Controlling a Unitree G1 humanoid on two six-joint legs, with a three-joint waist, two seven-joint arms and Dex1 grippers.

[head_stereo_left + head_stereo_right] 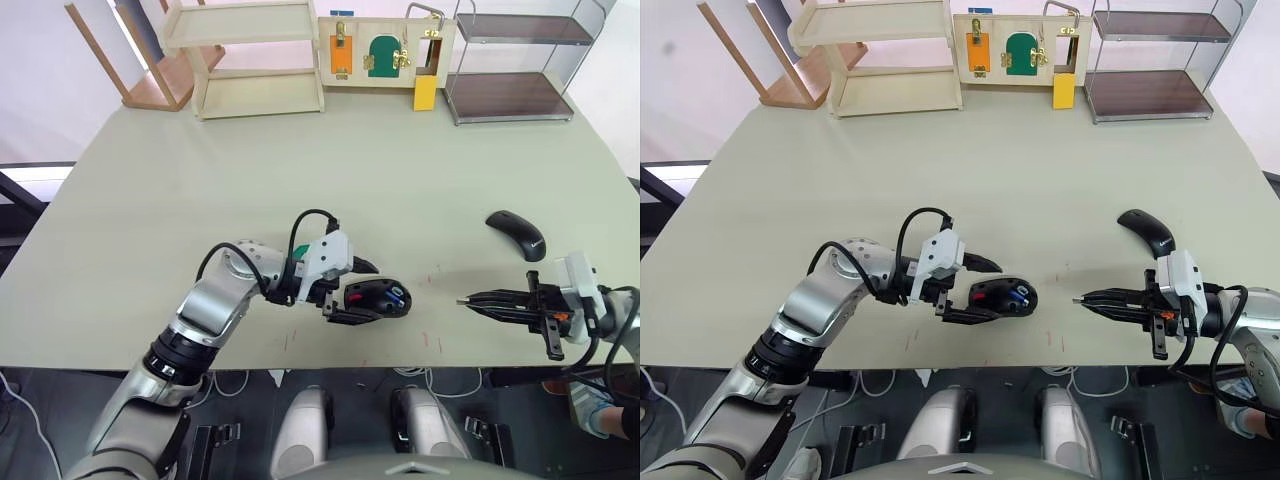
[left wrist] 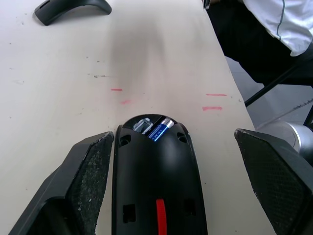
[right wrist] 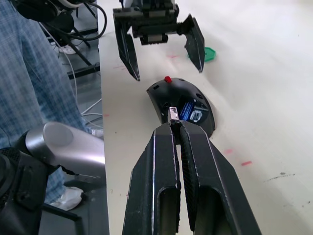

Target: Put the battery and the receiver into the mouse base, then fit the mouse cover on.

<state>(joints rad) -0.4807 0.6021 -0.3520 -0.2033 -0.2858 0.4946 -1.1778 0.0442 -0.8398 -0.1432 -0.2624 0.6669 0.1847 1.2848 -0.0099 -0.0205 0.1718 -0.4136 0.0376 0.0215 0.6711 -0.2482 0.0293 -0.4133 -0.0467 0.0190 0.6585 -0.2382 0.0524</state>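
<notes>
The mouse base lies near the front edge of the pale surface, its open compartment facing up with a red part showing inside. The battery, blue with a pale end, already sits in its slot in the base, and in the left wrist view a small grey piece shows in the slot right beside it.

The left hand straddles the base from the robot's left. Its two black fingers are spread apart, one on either side of the base. In the left wrist view one finger is just beside the base's edge, while the other stands well clear of it.

The right hand hovers to the robot's right of the base, pointing toward it with a gap of bare surface between. Its fingers are pressed together on the receiver, a tiny grey-and-dark piece sticking out of the fingertips, seen in the right wrist view just in front of the base's open end.

The mouse cover, a glossy arched black shell, rests on the surface farther back on the robot's right, apart from both hands. A flat green tray lies on the surface beyond the left hand.
</notes>
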